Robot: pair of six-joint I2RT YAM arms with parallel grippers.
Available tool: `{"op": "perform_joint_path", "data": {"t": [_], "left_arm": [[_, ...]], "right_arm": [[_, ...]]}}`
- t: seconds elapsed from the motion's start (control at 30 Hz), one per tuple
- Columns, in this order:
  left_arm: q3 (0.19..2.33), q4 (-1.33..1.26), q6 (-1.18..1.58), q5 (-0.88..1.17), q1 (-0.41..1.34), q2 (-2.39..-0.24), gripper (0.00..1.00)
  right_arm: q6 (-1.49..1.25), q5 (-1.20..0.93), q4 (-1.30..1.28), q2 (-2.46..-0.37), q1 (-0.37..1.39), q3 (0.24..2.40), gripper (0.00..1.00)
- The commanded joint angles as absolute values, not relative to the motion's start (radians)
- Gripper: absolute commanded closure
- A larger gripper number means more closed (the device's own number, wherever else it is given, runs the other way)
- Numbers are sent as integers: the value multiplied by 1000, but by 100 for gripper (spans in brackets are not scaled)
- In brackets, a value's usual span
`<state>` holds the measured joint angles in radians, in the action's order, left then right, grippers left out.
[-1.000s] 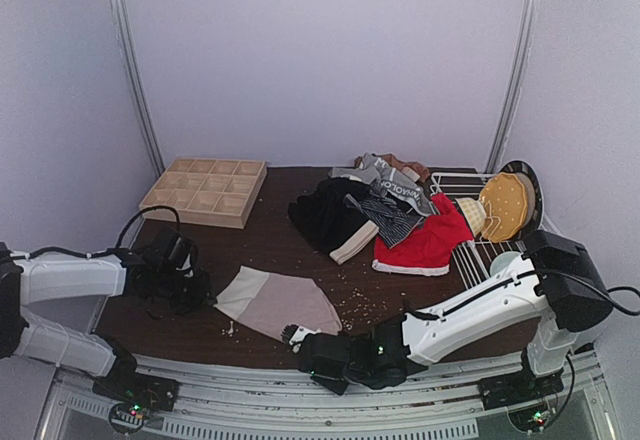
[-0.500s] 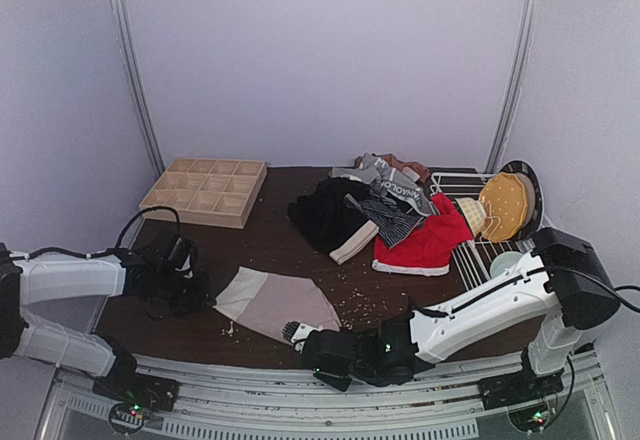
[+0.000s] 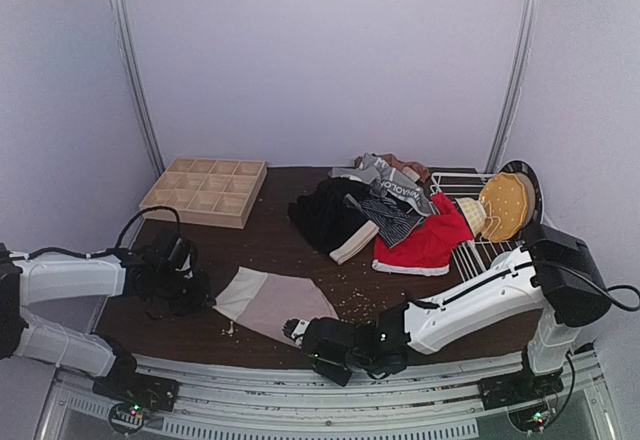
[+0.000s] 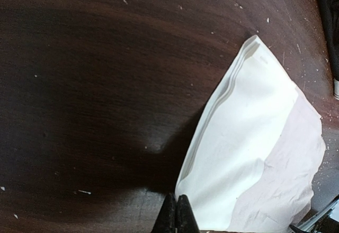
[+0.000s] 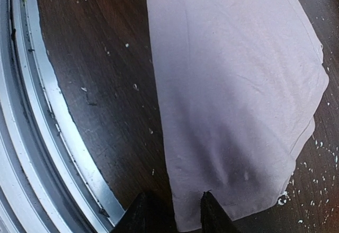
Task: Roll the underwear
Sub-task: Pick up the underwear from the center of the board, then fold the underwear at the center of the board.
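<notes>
A pale pink-beige underwear [image 3: 280, 303] lies flat near the table's front edge, white waistband to the left [image 4: 249, 137]. My left gripper [image 3: 207, 297] is shut, its tips [image 4: 176, 212] touching the waistband's near corner; whether they pinch cloth is unclear. My right gripper [image 3: 292, 330] is open at the cloth's near right corner. Its two fingers straddle the edge of the pink cloth [image 5: 233, 84], which lies between them [image 5: 177, 212]. More underwear is piled at the back right: red [image 3: 425, 245], black [image 3: 325, 215] and grey-striped [image 3: 390, 215].
A wooden grid tray [image 3: 205, 190] stands at the back left. A white wire rack [image 3: 480, 250] with a round yellow thing [image 3: 505, 205] is at the far right. Crumbs dot the dark table. A metal rail [image 5: 32, 111] runs along the near edge.
My right arm has edged slightly towards the pale underwear's near corner. The left arm and the cloth have not moved.
</notes>
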<state>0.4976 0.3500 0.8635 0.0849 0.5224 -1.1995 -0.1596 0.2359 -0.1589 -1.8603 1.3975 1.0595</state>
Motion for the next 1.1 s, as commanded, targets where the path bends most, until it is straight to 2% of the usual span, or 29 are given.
{"op": "perform_joint_path", "data": {"t": [0.0, 0.1, 0.23, 0.43, 0.47, 0.8, 1.07], "left_arm": [[526, 359, 846, 71, 521, -1176, 100], [535, 367, 844, 71, 521, -1171, 100], [550, 384, 836, 69, 521, -1153, 100], [570, 401, 827, 73, 520, -1136, 100], [572, 403, 827, 75, 521, -1135, 100], [638, 458, 808, 69, 521, -1091, 100], [652, 448, 804, 59, 521, -1132, 100]], "right_arm": [[-186, 220, -195, -1900, 1389, 1064, 68], [-201, 231, -205, -1905, 1382, 1057, 73], [-221, 238, -231, -1911, 1372, 1055, 89], [-237, 224, -238, -1907, 1366, 1043, 96], [-240, 219, -238, -1903, 1364, 1044, 100], [-290, 116, -209, -1776, 1364, 1074, 100], [-328, 62, -201, -1764, 1324, 1103, 100]]}}
